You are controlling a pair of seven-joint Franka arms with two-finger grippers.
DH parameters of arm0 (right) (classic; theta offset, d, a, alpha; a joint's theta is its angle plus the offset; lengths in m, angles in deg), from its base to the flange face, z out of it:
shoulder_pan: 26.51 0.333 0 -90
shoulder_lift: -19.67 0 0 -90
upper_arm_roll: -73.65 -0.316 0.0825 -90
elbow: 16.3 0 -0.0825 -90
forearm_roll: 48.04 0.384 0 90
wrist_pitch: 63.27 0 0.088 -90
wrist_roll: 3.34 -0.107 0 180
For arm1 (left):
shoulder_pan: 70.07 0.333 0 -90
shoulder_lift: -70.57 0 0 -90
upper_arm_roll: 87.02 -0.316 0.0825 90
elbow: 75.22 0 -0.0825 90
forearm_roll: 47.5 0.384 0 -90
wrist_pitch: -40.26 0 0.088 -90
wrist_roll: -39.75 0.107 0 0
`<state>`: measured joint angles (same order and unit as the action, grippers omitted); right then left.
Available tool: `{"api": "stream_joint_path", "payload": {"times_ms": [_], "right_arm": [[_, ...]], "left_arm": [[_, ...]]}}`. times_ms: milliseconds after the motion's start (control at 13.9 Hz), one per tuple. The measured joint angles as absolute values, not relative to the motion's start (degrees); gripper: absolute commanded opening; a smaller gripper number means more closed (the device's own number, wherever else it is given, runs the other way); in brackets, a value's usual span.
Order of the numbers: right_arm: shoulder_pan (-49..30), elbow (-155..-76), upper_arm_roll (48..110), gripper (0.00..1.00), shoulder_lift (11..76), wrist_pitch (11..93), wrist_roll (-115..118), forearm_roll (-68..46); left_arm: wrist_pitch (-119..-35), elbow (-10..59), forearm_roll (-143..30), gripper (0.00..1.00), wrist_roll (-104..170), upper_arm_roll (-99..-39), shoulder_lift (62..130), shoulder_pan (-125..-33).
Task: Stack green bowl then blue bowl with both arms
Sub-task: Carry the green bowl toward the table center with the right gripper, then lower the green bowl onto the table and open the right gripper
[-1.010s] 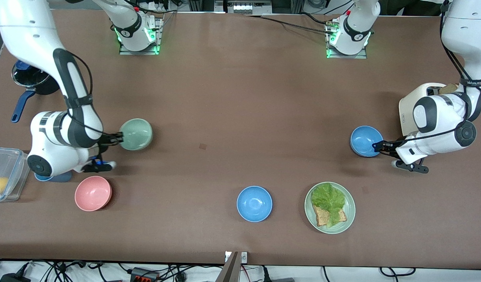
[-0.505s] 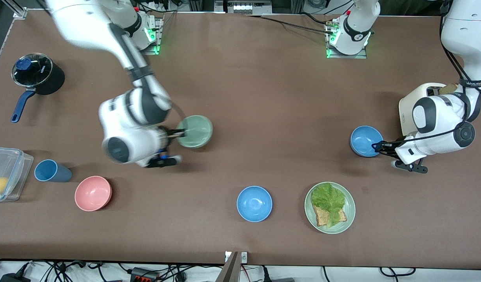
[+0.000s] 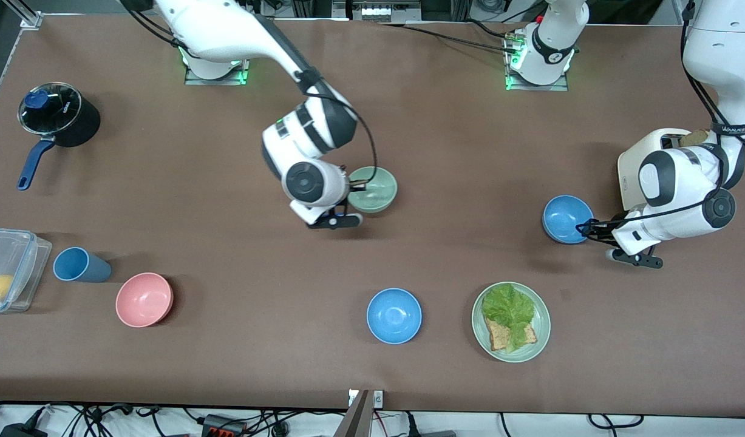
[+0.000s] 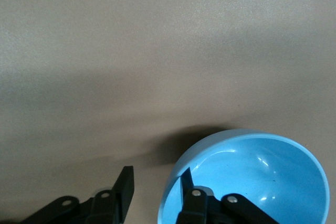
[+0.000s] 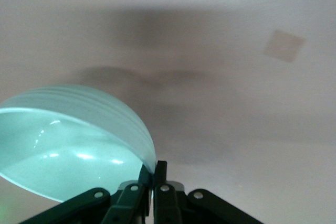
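My right gripper [image 3: 351, 194] is shut on the rim of the green bowl [image 3: 374, 188] and holds it over the middle of the table. In the right wrist view the bowl [image 5: 68, 140] tilts beside the pinched gripper [image 5: 153, 167]. A blue bowl [image 3: 563, 217] sits on the table toward the left arm's end. My left gripper [image 3: 585, 229] is open at its rim. In the left wrist view one finger is inside the bowl [image 4: 257, 177] and one outside, the gripper [image 4: 156, 174] straddling the rim and closing.
A second blue bowl [image 3: 393, 315] and a green plate with lettuce and toast [image 3: 539, 303] lie nearer the camera. A pink bowl [image 3: 144, 299], blue cup [image 3: 81, 265], clear container [image 3: 11, 267] and black pot [image 3: 59, 112] sit toward the right arm's end. A white toaster [image 3: 630, 164] stands by the left arm.
My right arm has carried the green bowl from the right arm's end of the table to over the middle. The left arm and its blue bowl have not moved.
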<state>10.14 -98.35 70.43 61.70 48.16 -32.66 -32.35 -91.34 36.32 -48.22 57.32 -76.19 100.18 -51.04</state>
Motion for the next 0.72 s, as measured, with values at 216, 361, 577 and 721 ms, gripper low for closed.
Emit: {"api": "stream_joint_path", "payload": {"times_ms": [216, 361, 577, 721], "right_arm": [[11.6, -98.3, 70.5, 0.0, 64.1, 50.3, -32.8, -32.3], [11.6, -98.3, 70.6, 0.0, 64.4, 50.3, -32.8, -31.3], [12.0, -98.4, 70.6, 0.0, 64.4, 50.0, -32.8, -29.9], [12.3, -98.7, 70.6, 0.0, 64.4, 49.8, -32.8, -29.9]], "left_arm": [[-91.3, 36.4, -48.2, 0.26, 56.3, -75.9, 100.2, -51.0], [-91.3, 36.4, -48.2, 0.15, 55.9, -75.8, 100.2, -51.0], [-91.3, 36.4, -48.2, 0.1, 55.7, -75.7, 100.2, -51.0], [-91.3, 36.4, -48.2, 0.07, 55.7, -75.6, 100.2, -51.0]]}}
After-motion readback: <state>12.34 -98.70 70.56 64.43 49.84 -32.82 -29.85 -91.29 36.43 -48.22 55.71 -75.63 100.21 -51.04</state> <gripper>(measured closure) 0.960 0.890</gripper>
